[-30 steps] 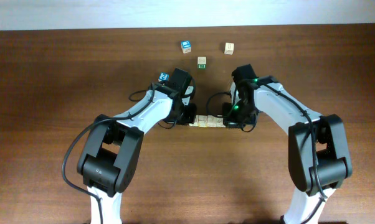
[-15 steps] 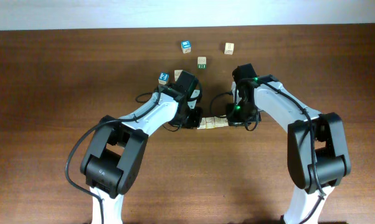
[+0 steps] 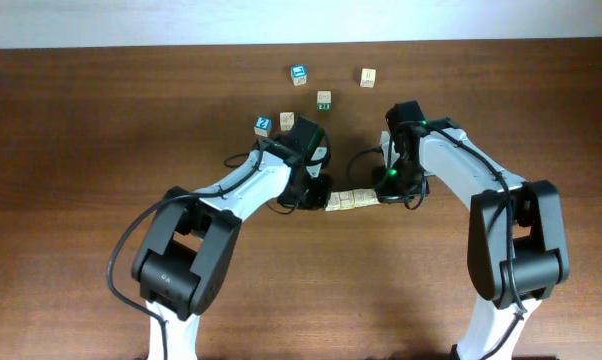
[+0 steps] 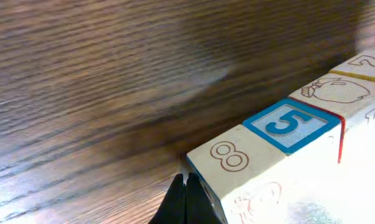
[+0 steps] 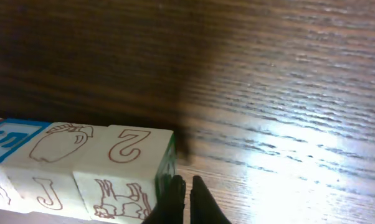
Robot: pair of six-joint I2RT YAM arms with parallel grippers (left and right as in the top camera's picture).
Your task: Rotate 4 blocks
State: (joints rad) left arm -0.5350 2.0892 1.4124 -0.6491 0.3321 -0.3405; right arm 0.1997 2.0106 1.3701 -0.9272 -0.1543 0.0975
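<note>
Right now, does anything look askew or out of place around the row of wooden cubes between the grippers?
The row of four pale wooden printed cubes lies slightly slanted, right end farther back. The shut left gripper and right gripper sit at its ends. Nothing looks damaged.

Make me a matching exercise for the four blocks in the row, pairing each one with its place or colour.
Things:
1. 8 block
2. 5 block
3. apple block
4. 2 block

Place or colour:
A. blue top face
B. row end by the right fingers
C. row end by the left fingers
D. between the 5 and the 2

Pairs: 1-C; 2-A; 3-D; 4-B
</note>
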